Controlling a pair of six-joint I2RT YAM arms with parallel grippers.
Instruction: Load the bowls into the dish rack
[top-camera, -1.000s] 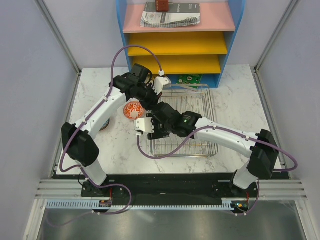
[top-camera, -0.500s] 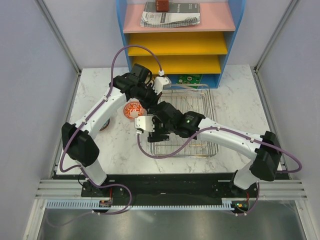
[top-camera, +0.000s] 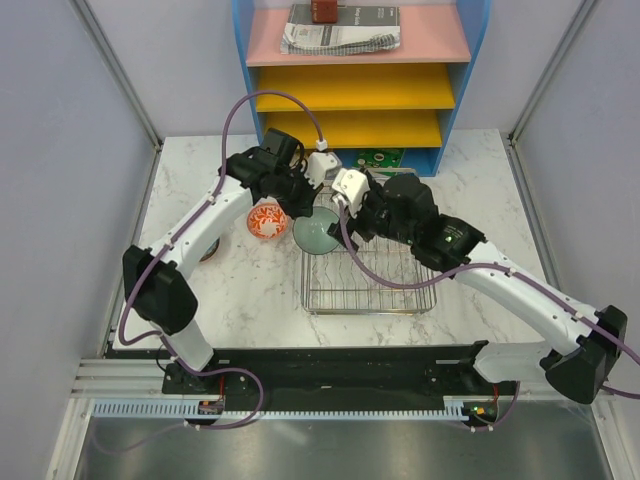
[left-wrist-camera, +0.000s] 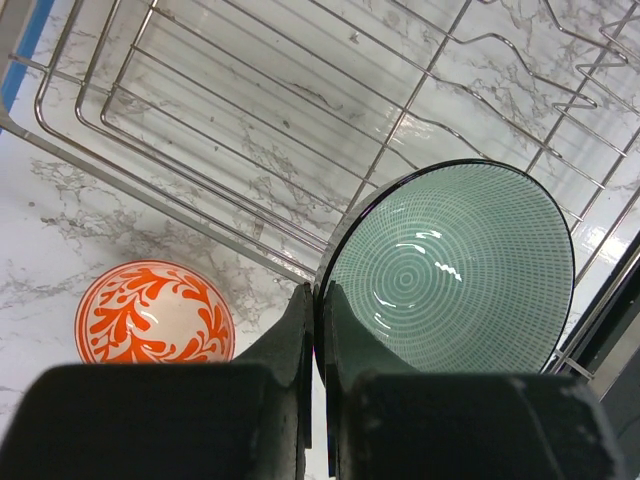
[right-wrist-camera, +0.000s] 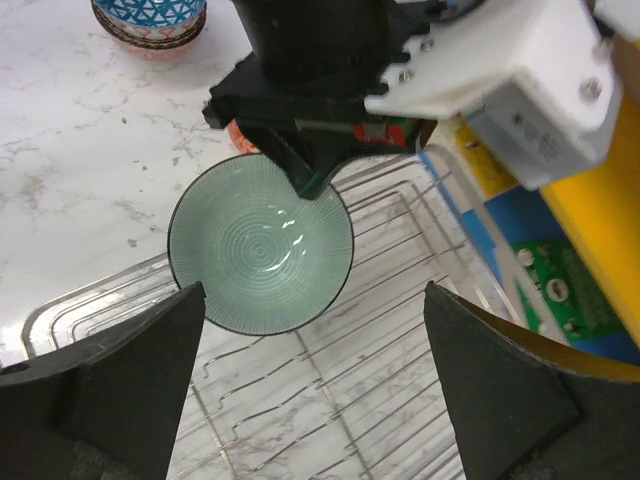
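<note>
My left gripper (top-camera: 304, 207) is shut on the rim of the pale green bowl (top-camera: 315, 234) and holds it tilted over the left edge of the chrome wire dish rack (top-camera: 375, 270). The left wrist view shows its fingers (left-wrist-camera: 300, 320) pinching the green bowl's rim (left-wrist-camera: 455, 270) above the rack (left-wrist-camera: 240, 120). The red-orange patterned bowl (top-camera: 266, 221) sits on the table just left of the rack; it also shows in the left wrist view (left-wrist-camera: 155, 312). My right gripper (right-wrist-camera: 315, 380) is wide open and empty above the rack (right-wrist-camera: 400, 330), looking down on the green bowl (right-wrist-camera: 260, 245).
A blue patterned bowl (right-wrist-camera: 150, 15) stands on the marble left of the rack, mostly hidden under my left arm in the top view. The blue-framed shelf unit (top-camera: 350, 100) stands right behind the rack, with a green circuit board (top-camera: 378, 158) on its lowest level.
My right arm has swung from the rack's front left to its back and risen, uncovering the green bowl. The left arm has hardly moved.
</note>
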